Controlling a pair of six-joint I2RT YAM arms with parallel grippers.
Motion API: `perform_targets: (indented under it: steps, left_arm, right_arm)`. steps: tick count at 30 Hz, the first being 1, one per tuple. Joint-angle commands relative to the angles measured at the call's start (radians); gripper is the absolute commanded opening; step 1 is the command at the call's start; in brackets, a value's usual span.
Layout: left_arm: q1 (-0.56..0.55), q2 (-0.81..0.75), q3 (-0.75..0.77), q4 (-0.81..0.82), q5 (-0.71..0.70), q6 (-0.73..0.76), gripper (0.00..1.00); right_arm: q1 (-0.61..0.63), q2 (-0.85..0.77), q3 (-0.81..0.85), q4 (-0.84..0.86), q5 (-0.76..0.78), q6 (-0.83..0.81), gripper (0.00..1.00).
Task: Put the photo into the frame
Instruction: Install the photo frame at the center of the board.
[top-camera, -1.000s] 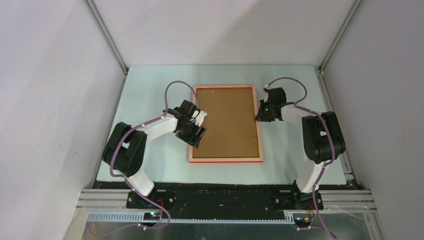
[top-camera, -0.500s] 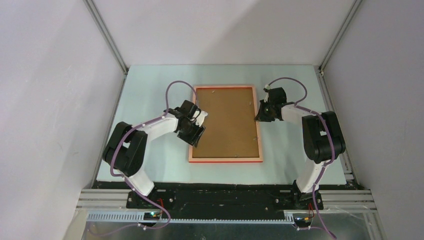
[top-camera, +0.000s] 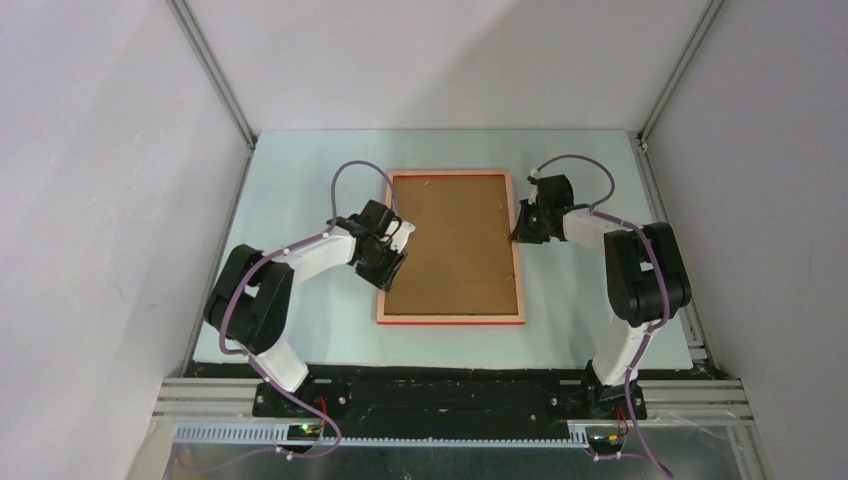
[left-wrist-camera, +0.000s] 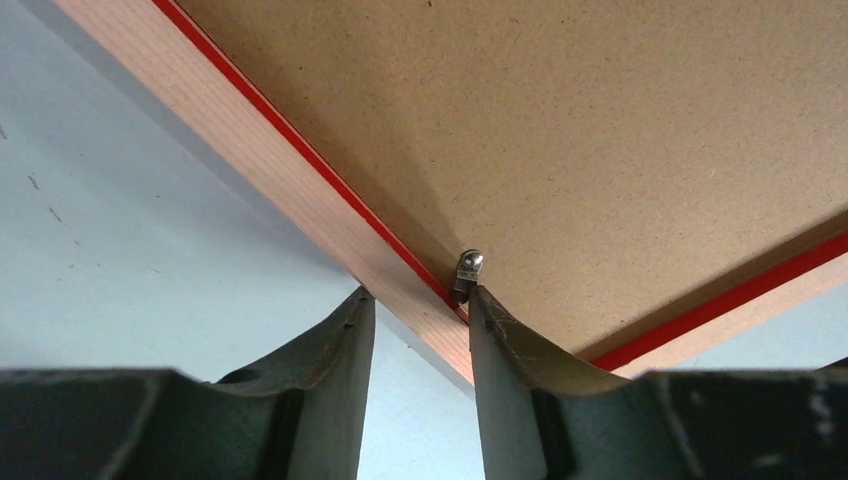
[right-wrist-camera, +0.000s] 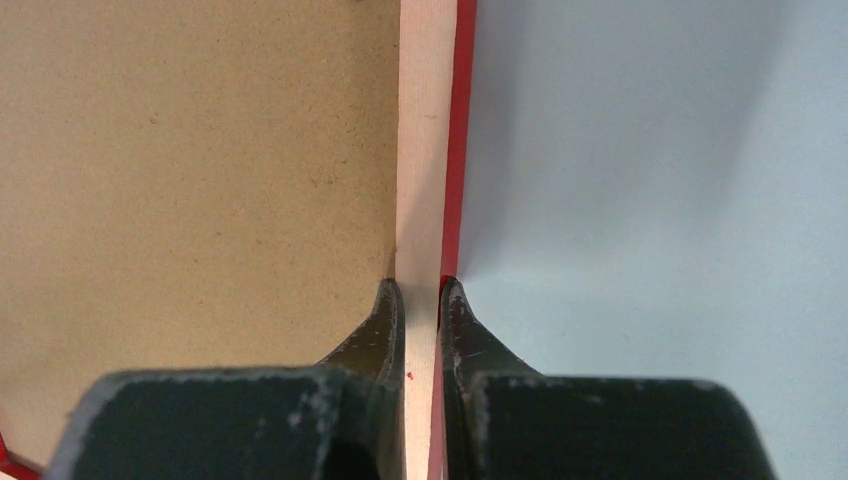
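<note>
Two claws on one frame (top-camera: 450, 319), face down mid-table with the board (top-camera: 455, 240) filling its back. At left: left claw (left-wrist-camera: 417, 295) astride the left rail, jaws apart, one on the table (left-wrist-camera: 150, 250) side, the other beside a small metal tab (left-wrist-camera: 467, 268) at the board's edge; cannot tell whether pinching the rail or only bracketing it. In the middle: no photo in view from any camera, so cannot say whether under the board or elsewhere. At right: right claw (right-wrist-camera: 422, 285) clamped together on the right rail, one jaw inside by the board, one outside. Risks, by judgement: could miss the tab and merely squeeze wood, with jaw and tab just side by side; could bend or snap the tab under a skewed push; could drag or twist the frame under a left pull stronger than the right hold; could lift the board crooked and jam it, leaving the photo no way in.
</note>
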Motion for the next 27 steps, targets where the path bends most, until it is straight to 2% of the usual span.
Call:
perform_targets:
  steps: [1, 19, 27]
  left_arm:
    - [-0.004, -0.050, 0.008, 0.028, -0.028, 0.032, 0.42]
    - [-0.004, -0.069, 0.006, 0.026, -0.024, 0.044, 0.29]
    - [-0.004, -0.078, 0.005, 0.026, -0.016, 0.048, 0.59]
  right_arm:
    - [-0.002, -0.006, 0.017, 0.082, -0.068, 0.012, 0.00]
    - [0.000, 0.000, 0.017, 0.084, -0.075, 0.008, 0.00]
    - [-0.001, 0.003, 0.017, 0.085, -0.079, 0.008, 0.00]
